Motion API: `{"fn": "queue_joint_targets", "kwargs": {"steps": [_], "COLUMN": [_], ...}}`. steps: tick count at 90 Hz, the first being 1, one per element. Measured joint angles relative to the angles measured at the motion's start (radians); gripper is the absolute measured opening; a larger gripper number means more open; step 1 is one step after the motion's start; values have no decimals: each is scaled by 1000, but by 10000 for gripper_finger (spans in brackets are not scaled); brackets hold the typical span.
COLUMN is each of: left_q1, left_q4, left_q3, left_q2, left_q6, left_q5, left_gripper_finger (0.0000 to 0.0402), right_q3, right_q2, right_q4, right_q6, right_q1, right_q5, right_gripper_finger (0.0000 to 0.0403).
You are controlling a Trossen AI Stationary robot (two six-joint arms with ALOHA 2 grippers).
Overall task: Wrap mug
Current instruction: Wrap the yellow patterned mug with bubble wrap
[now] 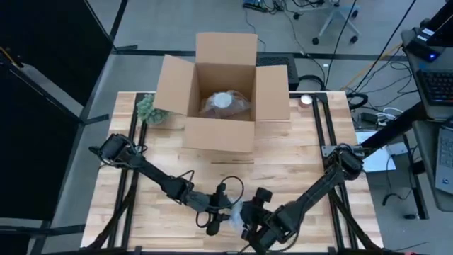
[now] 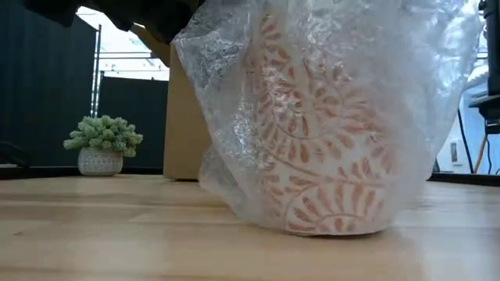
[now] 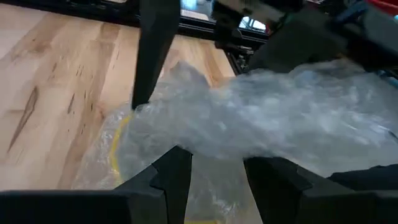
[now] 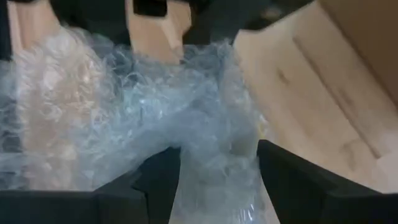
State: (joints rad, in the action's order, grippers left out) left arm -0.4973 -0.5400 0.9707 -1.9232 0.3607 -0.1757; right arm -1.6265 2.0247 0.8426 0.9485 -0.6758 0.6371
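Wooden table (image 2: 117, 242); patterned mug (image 2: 328, 156) in bubble wrap (image 2: 226, 94).

One mug (image 2: 324, 168) stands on the worktop (image 1: 283, 166), in one sheet of bubble wrap (image 2: 234, 94), between two claws, the left claw (image 1: 216, 221) and the right claw (image 1: 249, 225). Beyond both claws: one open cardboard box (image 1: 221, 88) with one wrapped bundle (image 1: 225, 103) inside, and one potted plant (image 2: 102, 144).

We see a robotics lab, wooden workbench (image 1: 283, 170) on grey floor, loose cables (image 1: 368, 106), office chair base (image 1: 333, 18), black curtains (image 1: 35, 71)
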Motion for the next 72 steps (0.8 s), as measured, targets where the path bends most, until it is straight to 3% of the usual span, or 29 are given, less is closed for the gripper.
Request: {"fn": "queue_joint_targets", "kwargs": {"steps": [12, 34, 50, 72], "left_q1": [0, -10, -17, -16], "left_q4": [-1, 71, 154, 51], "left_q3": [0, -6, -8, -4], "left_q2": [0, 82, 187, 200], "left_q6": [0, -23, -30, -29], "left_q5": [0, -1, -57, -70], "left_gripper_finger": [138, 138, 139, 138], "right_q3": [-5, -4, -2, 0], "right_q2": [10, 25, 28, 31], "right_q4": [29, -8, -22, -63], "right_q6": [2, -1, -16, -46], "right_q1": [33, 34, 33, 33], "right_q5": [-112, -97, -100, -89], "right_gripper_finger": [199, 199, 199, 199]}}
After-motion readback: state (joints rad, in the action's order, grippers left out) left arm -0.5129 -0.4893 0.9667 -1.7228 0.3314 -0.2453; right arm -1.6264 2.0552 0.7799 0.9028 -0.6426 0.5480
